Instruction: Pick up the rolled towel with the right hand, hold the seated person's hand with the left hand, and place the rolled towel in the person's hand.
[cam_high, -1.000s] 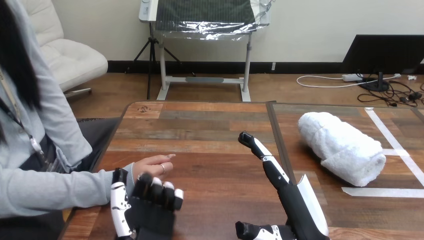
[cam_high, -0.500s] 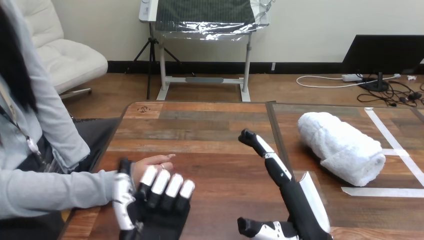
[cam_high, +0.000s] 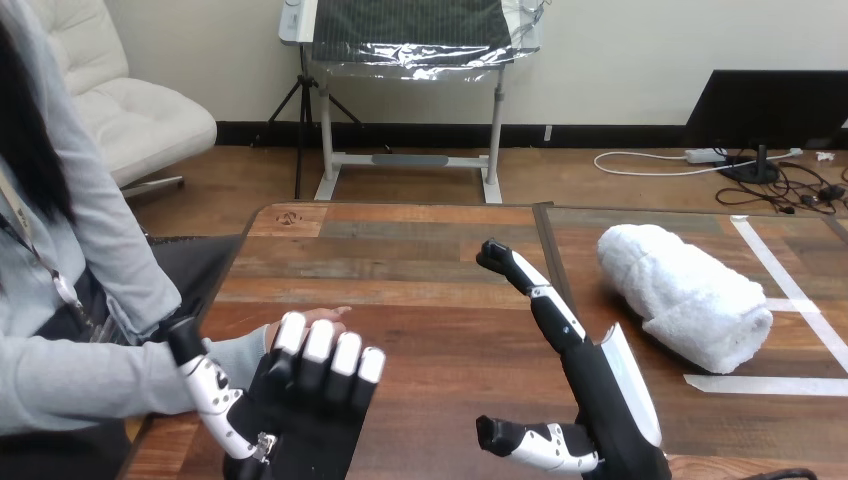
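Observation:
The rolled white towel (cam_high: 684, 291) lies on the table at the right, on its side. My right hand (cam_high: 590, 400) stands on edge to the left of it, open, fingers straight and pointing away, thumb spread near the front edge; a gap separates it from the towel. My left hand (cam_high: 300, 405) is open at the lower left, its palm toward the camera, fingers over the person's hand (cam_high: 318, 320). That hand rests on the table with fingers pointing right, mostly hidden behind mine. I cannot tell whether the two touch.
The wooden table (cam_high: 420, 260) has a seam down its middle and white tape lines (cam_high: 790, 290) at the right, beside the towel. The person's grey sleeve (cam_high: 90, 385) lies along the table's left corner.
My left hand has risen, its thumb swinging out to the left over the person's wrist. My right hand has barely moved. The towel has stayed put.

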